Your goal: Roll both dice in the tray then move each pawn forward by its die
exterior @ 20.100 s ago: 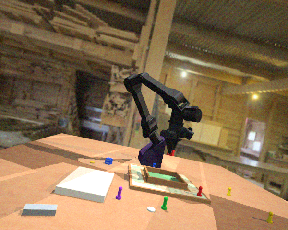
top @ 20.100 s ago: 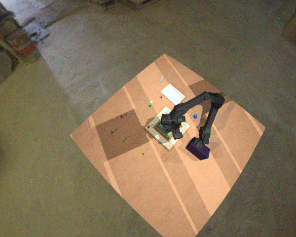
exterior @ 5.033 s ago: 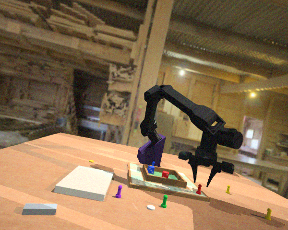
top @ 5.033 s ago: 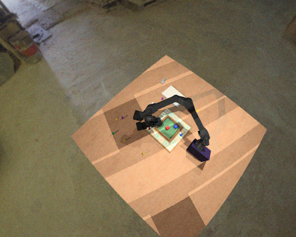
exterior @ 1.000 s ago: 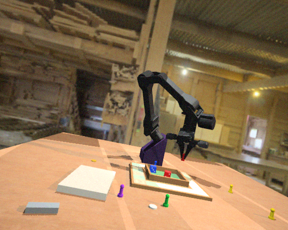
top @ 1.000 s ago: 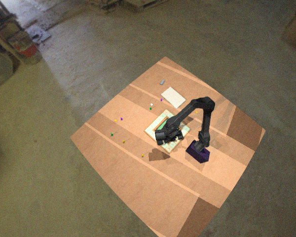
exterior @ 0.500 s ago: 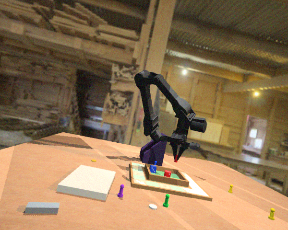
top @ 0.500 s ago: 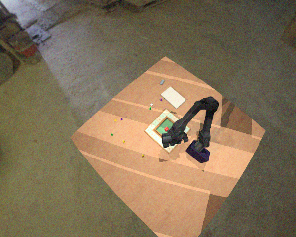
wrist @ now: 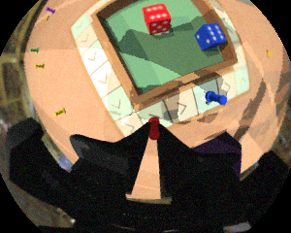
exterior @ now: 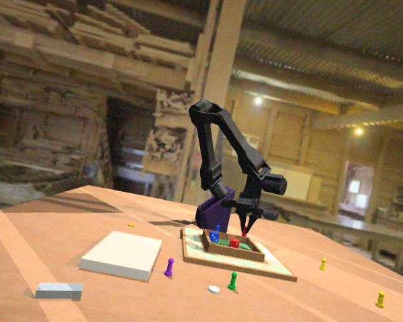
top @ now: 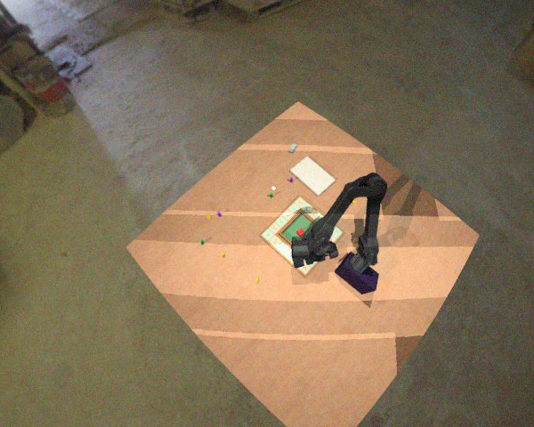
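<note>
My gripper is shut on the red pawn, over the board's near side in the wrist view, close to a corner. Whether the pawn's base touches the board is unclear. The blue pawn stands on a square of the same side of the board. The red die and blue die rest in the tray, each with several pips on top. The arm hides the blue die in the top view.
A white slab lies beside the board. Purple and green pawns, a white disc and a grey block are nearby. Yellow pawns stand farther off.
</note>
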`<state>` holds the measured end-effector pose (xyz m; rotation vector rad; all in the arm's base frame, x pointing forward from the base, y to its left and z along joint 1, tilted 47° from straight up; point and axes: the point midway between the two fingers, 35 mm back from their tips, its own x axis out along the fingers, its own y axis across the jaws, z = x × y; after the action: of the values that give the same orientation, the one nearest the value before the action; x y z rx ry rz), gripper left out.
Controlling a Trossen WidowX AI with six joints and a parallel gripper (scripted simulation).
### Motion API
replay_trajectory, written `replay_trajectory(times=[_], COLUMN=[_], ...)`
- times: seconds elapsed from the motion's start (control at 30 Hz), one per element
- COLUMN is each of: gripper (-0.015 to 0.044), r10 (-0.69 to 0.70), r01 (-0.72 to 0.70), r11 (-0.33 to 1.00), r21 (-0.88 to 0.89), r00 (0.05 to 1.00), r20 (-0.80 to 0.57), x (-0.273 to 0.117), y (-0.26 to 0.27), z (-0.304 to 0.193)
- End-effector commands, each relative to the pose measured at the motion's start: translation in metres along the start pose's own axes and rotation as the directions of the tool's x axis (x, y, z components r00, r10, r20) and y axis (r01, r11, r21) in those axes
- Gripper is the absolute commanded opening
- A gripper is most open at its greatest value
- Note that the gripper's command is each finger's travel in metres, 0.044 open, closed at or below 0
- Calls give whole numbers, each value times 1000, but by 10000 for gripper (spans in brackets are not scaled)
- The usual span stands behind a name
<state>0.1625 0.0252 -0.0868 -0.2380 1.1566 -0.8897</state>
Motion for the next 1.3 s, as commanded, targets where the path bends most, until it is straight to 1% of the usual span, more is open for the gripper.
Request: replay_trajectory(times=[0.0, 0.27, 0.3, 0.77, 0.83, 0.93, 1.07, 1.13, 1.27], gripper=[0, 0, 26, 394, 440, 440, 440, 387, 282], r10=[-6, -7, 1, 1, 2, -4, -4, -3, 0], r01=[6, 7, -1, -1, -2, 4, 4, 3, 1], r11=[1000, 1000, 1000, 1000, 1000, 1000, 1000, 999, 982], r21=[-7, -7, 2, 2, -1, -7, -8, -34, -191], r00=[1000, 1000, 1000, 1000, 1000, 1000, 1000, 1000, 1000], r20=[4, 4, 1, 1, 0, 2, 2, 2, 0], x=[5, 17, 12, 12, 2, -33, -35, -37, -41], y=[-2, -2, 0, 0, 1, 0, -1, -5, -34], z=[0, 0, 1, 1, 1, 0, 0, 4, 27])
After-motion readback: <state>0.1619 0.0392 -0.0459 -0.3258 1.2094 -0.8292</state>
